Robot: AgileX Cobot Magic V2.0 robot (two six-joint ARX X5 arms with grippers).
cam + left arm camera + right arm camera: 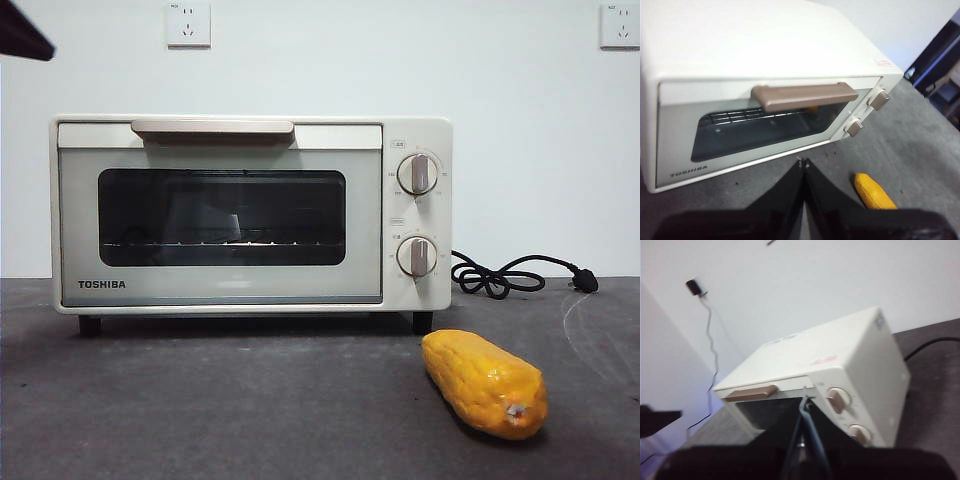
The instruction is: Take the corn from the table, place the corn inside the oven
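Note:
The corn (485,383) lies on the table (250,410) in front of the oven's right foot, pale stub end toward the camera. The oven (250,215) stands with its glass door closed and its bar handle (212,128) on top. In the left wrist view the oven (755,80) fills the frame, the corn (874,192) lies off to one side, and my left gripper (803,162) hangs shut and empty above the table before the door. In the right wrist view my right gripper (806,399) is shut and empty, in front of the oven (825,375), near its knobs.
A black power cord (505,275) with its plug lies on the table to the right of the oven. Two wall sockets (188,24) sit on the white wall behind. A dark arm tip (22,35) shows at the top left corner.

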